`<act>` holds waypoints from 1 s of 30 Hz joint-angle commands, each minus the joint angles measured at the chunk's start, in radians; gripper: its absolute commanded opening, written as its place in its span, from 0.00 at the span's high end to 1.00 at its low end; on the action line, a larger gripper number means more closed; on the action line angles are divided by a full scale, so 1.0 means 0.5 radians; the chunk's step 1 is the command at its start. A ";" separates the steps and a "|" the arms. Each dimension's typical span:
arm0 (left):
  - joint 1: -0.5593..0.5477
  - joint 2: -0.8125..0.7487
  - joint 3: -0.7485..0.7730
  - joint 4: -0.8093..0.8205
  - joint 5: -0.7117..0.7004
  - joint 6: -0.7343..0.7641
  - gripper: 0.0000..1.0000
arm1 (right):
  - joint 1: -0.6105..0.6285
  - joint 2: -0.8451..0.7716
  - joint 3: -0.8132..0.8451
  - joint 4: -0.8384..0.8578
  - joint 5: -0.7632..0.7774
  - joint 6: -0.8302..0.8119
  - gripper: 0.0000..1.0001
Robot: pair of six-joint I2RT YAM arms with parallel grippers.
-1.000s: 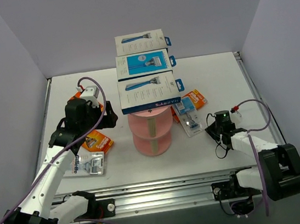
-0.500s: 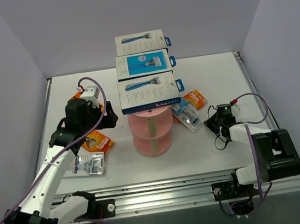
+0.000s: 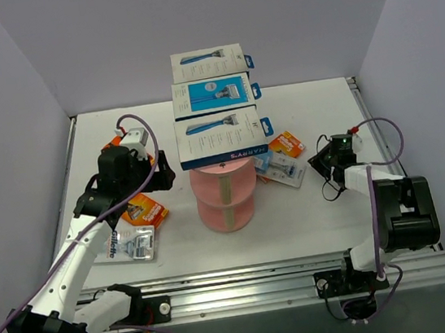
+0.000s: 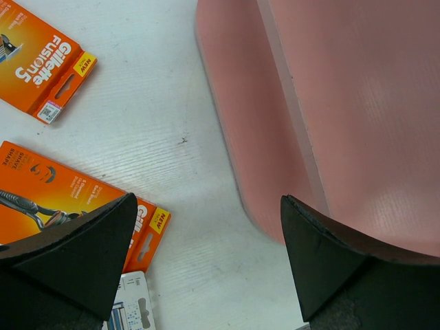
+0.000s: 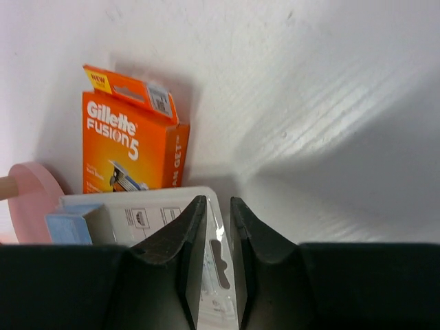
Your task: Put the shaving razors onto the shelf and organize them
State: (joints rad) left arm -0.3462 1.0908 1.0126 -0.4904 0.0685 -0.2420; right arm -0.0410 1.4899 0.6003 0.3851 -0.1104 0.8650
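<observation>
White tabletop [image 3: 328,218], plain grey walls. Three Harry's boxes [image 3: 220,136] lie on the top tier of the shelf [image 3: 223,184]. Off the shelf I count three orange packs [image 3: 142,210] and a second blister pack [image 3: 132,244]. My right gripper [image 5: 217,206], jaws narrow, is right by the clear blister pack [image 5: 137,216] near the shelf. My left gripper [image 4: 207,201] hovers wide, empty.

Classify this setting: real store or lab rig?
Probably a robot lab test cell, not a shop: blank grey walls box in a white table with an aluminium rail at its near edge, and a pink three-tier stand bears white-and-blue razor boxes.
</observation>
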 commanded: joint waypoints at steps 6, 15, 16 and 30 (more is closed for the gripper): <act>-0.013 0.012 0.104 0.024 0.020 0.027 0.06 | -0.117 -0.025 0.113 -0.046 -0.120 -0.153 0.72; -0.013 0.009 0.104 0.021 0.010 0.030 0.06 | -0.120 -0.120 -0.203 0.263 -0.350 -0.027 0.57; -0.013 0.009 0.104 0.024 0.010 0.030 0.06 | -0.120 -0.126 -0.264 0.334 -0.365 -0.015 0.57; -0.013 0.018 0.104 0.024 0.023 0.030 0.06 | -0.120 -0.136 -0.510 0.720 -0.460 0.092 0.57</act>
State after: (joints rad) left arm -0.3462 1.0969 1.0130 -0.4904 0.0685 -0.2420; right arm -0.0978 1.4418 0.3656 0.6556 -0.3206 0.8936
